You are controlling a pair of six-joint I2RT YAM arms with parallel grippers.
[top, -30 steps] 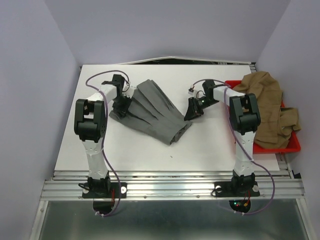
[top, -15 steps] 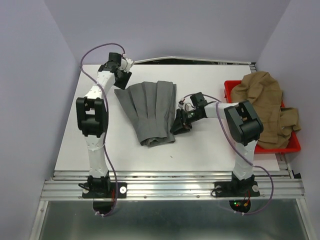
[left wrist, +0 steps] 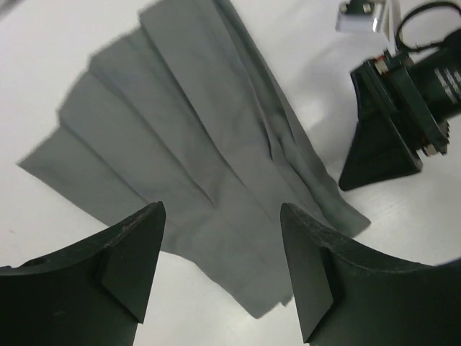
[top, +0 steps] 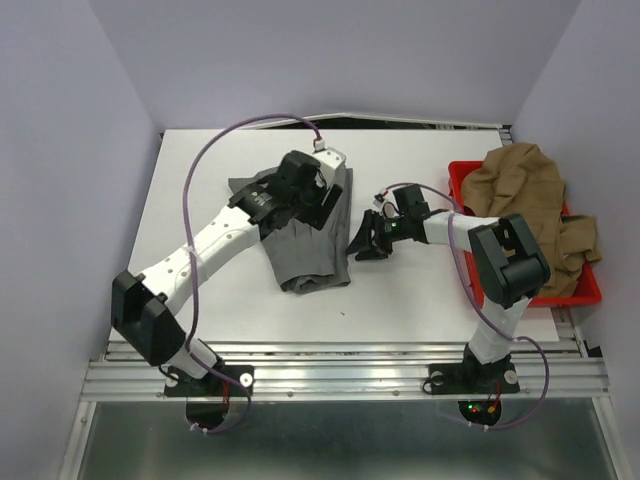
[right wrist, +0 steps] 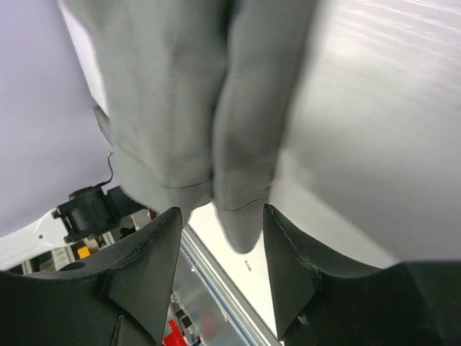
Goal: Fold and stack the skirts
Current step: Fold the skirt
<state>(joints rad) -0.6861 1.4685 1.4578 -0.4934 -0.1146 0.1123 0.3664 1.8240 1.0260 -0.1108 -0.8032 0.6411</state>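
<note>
A grey pleated skirt lies flat on the white table, waistband toward the near edge. My left gripper hovers open and empty above its upper middle. In the left wrist view the skirt spreads below the open left gripper. My right gripper sits low at the skirt's right edge, open. In the right wrist view the skirt's folded edge lies just ahead of the right gripper, with nothing held. The right gripper also shows in the left wrist view.
A red tray at the table's right edge holds a heap of tan skirts. Purple cables loop over both arms. Walls close in the left, back and right sides.
My left arm has swung from the skirt's left end to above the skirt's middle. The right gripper has shifted slightly at the skirt's right edge. The skirt has stayed flat.
</note>
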